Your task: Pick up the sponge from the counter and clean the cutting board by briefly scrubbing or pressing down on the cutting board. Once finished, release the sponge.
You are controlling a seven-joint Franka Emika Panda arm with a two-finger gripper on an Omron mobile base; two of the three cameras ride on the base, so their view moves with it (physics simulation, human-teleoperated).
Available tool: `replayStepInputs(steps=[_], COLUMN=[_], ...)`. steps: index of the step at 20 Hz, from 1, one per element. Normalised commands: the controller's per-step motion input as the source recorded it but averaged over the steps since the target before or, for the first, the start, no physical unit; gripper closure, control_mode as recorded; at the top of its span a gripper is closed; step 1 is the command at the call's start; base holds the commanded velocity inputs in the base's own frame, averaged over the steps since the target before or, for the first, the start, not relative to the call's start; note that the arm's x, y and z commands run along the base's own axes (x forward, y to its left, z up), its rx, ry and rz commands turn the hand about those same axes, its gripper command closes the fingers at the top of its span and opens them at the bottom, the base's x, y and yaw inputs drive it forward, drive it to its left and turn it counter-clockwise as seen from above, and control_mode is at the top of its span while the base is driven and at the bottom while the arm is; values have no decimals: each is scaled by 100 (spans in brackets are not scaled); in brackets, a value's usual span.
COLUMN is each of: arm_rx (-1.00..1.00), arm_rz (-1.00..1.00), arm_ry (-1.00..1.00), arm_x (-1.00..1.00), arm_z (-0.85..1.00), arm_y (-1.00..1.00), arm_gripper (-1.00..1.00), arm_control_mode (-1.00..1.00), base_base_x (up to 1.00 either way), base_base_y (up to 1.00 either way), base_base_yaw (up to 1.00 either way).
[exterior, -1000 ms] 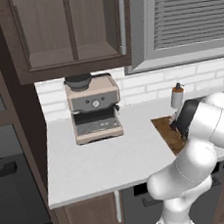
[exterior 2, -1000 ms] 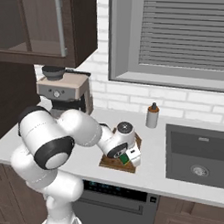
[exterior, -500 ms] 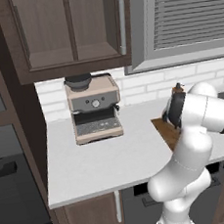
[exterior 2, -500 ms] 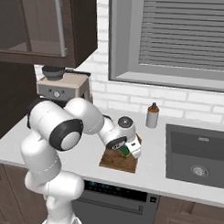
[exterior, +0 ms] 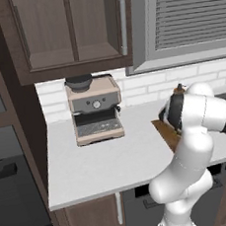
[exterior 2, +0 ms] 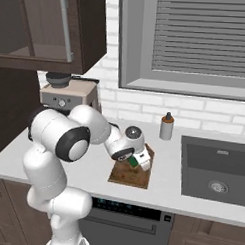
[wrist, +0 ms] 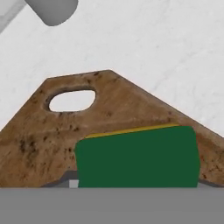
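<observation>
Your sponge (wrist: 136,156) is right there, green face toward the hand camera, thin yellow layer along its 12 o'clock edge, sitting in the hand over the cutting board (wrist: 113,109). From the right base view, the gripper (exterior 2: 139,162) is low over the board with green showing at its tip, so it looks clamped on the sponge, though the fingertips themselves are hidden. Expect it to be light and squashy: it will give under pressure, so a firm hold across its short sides should keep it from twisting while you press. The board's handle hole sits at 10 o'clock of the sponge. The counter (wrist: 144,39) spreads pale beyond; a small bottle (exterior 2: 167,126) stands well apart.
</observation>
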Motion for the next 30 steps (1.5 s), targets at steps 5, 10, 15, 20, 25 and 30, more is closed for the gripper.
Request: replayStepInputs(steps=[5,10,15,20,25,30], arm_rx=[0,0,0,-2,-1,0], arm_rz=[0,0,0,0,0,0], arm_ry=[-2,0,-3,-6,0,0], arm_x=[-13,-52,-17,0,0,0], arm_z=[2,-14,33,87,9,-1], arm_y=[75,61,32,46,83,85], arm_gripper=[100,100,100,100,100,100], arm_control_mode=[-100,-100,-100,-100,-100,-100], base_base_x=[0,0,0,0,0,0], base_base_y=[0,0,0,0,0,0], base_base_yaw=[0,0,0,0,0,0])
